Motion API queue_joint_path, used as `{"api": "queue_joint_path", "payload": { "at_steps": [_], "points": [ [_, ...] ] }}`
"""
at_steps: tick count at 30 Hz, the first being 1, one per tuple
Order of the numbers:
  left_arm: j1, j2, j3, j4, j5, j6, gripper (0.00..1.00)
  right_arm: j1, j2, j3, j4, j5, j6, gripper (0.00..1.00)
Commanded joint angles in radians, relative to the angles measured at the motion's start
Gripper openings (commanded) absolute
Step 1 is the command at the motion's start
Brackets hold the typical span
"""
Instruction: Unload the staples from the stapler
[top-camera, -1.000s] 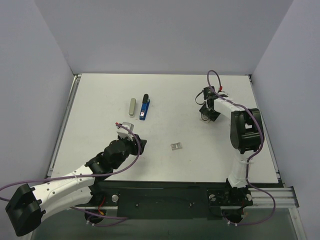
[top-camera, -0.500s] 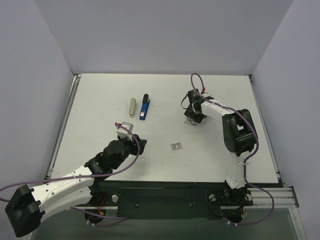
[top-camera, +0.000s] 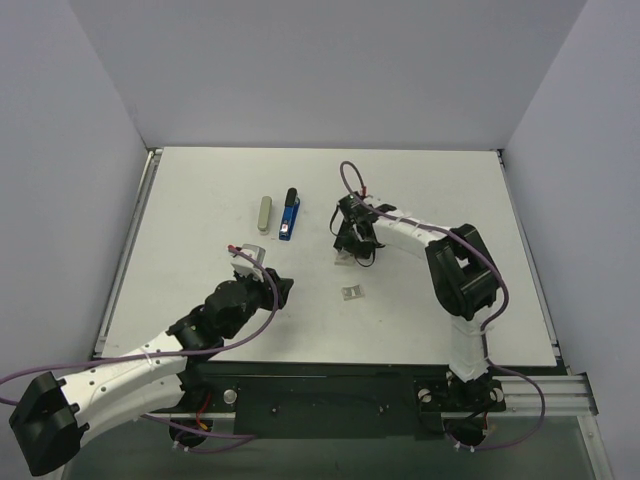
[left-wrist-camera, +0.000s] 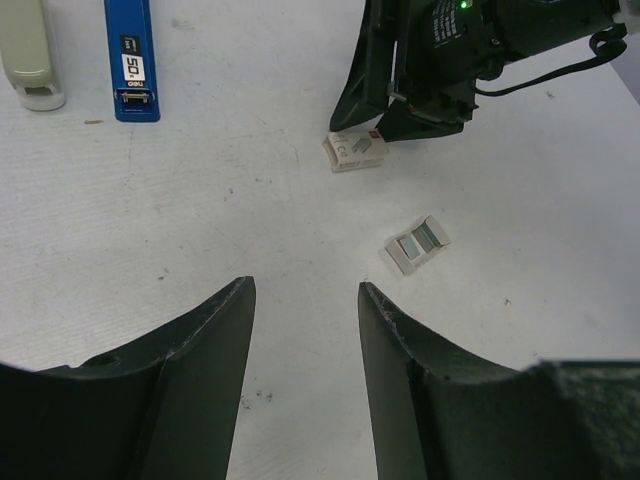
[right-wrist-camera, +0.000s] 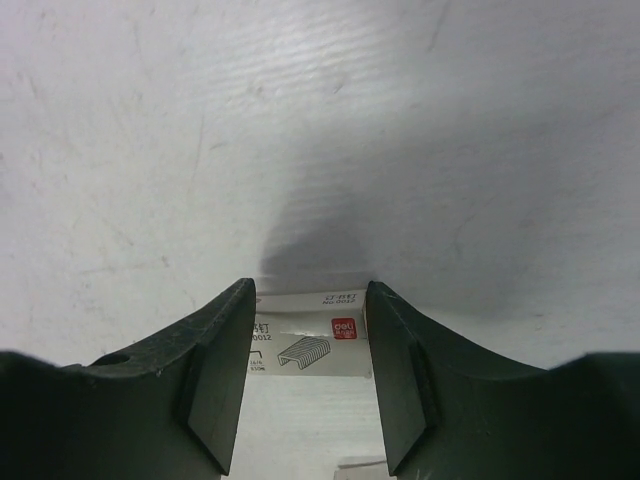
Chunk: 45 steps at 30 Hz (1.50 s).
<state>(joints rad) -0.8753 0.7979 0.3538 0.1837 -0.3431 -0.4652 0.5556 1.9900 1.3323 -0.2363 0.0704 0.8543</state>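
Two staplers at eleven o'clock, a blue one (top-camera: 290, 213) and a grey one (top-camera: 264, 213), and two small boxes: the right gripper (top-camera: 352, 248) half open around a white one (left-wrist-camera: 354, 151), the left gripper (left-wrist-camera: 305, 330) open, empty; the staples I cannot make out

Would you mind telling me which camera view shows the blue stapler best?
The left wrist view: the blue stapler is large, with its label visible, though cut off at the top. The top view shows it whole but small. The right wrist view misses it.

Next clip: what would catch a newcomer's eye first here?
The right gripper at mid-table, its jaws straddling a small white staple box. Just nearer lies an open white tray. Far left of those, a blue stapler and a grey stapler lie side by side.
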Motion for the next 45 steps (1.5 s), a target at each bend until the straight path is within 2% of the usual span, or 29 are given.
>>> {"api": "queue_joint_path", "payload": {
  "at_steps": [1, 9, 19, 28, 34, 40, 45],
  "points": [
    [0.004, -0.022, 0.027, 0.020, -0.010, -0.006, 0.56, 0.067, 0.012, -0.007, -0.118, -0.063, -0.069, 0.44],
    [0.004, -0.029, 0.028, 0.013, -0.027, 0.000, 0.56, 0.179, 0.049, 0.001, -0.143, -0.162, -0.167, 0.43],
    [0.004, -0.051, 0.031, -0.012, -0.062, 0.014, 0.56, 0.267, 0.023, 0.013, -0.156, -0.184, -0.201, 0.43],
    [0.004, -0.101, 0.042, -0.059, -0.108, 0.013, 0.56, 0.253, -0.128, 0.013, -0.158, -0.106, -0.245, 0.46],
    [0.004, -0.088, 0.047, -0.099, -0.119, 0.002, 0.56, 0.213, -0.267, -0.073, -0.143, -0.073, -0.264, 0.47],
    [0.004, -0.023, 0.053, -0.102, -0.103, -0.021, 0.56, 0.178, -0.376, -0.166, -0.152, -0.003, -0.293, 0.48],
    [0.004, 0.076, 0.074, -0.104, -0.083, -0.068, 0.56, 0.075, -0.425, -0.263, -0.150, -0.030, -0.340, 0.47]
  ]
}}
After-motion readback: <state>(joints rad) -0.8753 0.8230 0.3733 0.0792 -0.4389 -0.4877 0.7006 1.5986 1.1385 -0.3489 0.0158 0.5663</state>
